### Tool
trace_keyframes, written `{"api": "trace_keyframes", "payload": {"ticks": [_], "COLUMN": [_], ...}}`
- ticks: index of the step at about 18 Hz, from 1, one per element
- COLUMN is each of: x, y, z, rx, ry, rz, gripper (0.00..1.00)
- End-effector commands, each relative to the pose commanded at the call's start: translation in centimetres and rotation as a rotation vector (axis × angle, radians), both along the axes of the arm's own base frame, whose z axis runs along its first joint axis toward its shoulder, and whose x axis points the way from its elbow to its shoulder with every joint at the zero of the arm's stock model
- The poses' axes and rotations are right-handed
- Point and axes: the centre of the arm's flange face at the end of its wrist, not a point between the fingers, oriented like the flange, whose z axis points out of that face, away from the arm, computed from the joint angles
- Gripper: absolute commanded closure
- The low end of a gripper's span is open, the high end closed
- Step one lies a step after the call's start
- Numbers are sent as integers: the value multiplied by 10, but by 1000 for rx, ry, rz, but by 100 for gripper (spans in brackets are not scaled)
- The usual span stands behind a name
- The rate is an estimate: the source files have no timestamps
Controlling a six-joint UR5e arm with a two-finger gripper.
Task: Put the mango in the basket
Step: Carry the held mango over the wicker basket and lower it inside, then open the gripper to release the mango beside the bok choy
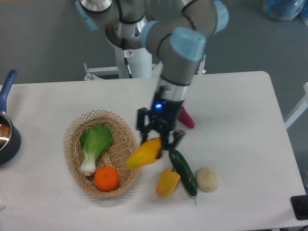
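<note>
The hand (155,139) is holding the mango (144,153) between its two fingers, which are closing on the upper end of the fruit. The mango is hanging in the air, tilted, with its lower end pointing toward the left and reaching just over the right rim of the basket (126,126). The rest of the fruit is staying over the bare tabletop (240,120) beside the basket.

The basket is sitting in the left half of the tabletop, nearer to the front edge than to the back edge. Inside it, a green leafy vegetable (94,146) is lying along the left side, and a round orange fruit (106,178) is lying at the front end, touching the white stem of the vegetable or just beside it.

To the right of the basket, near the front edge, a yellow bell pepper (167,183) is lying, and a dark green cucumber (183,165) is lying just beside it, at an angle. A pale round thing (207,179) is sitting to the right of the cucumber, near it. A dark red vegetable (186,118) is lying near the middle of the tabletop, partly hidden behind the arm.

At the left edge of the tabletop, a dark pot with a blue handle (6,130) is standing, only partly in view.
</note>
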Motion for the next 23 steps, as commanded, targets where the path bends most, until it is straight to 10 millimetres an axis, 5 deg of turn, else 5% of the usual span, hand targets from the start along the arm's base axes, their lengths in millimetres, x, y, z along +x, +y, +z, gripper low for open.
{"api": "trace_keyframes", "payload": {"ticks": [13, 23], "x": [46, 42], "y": [-2, 8], "z": [-44, -76], "rx": [-112, -170], "ry": [57, 42], "rz": [-149, -164], "gripper": [78, 77]}}
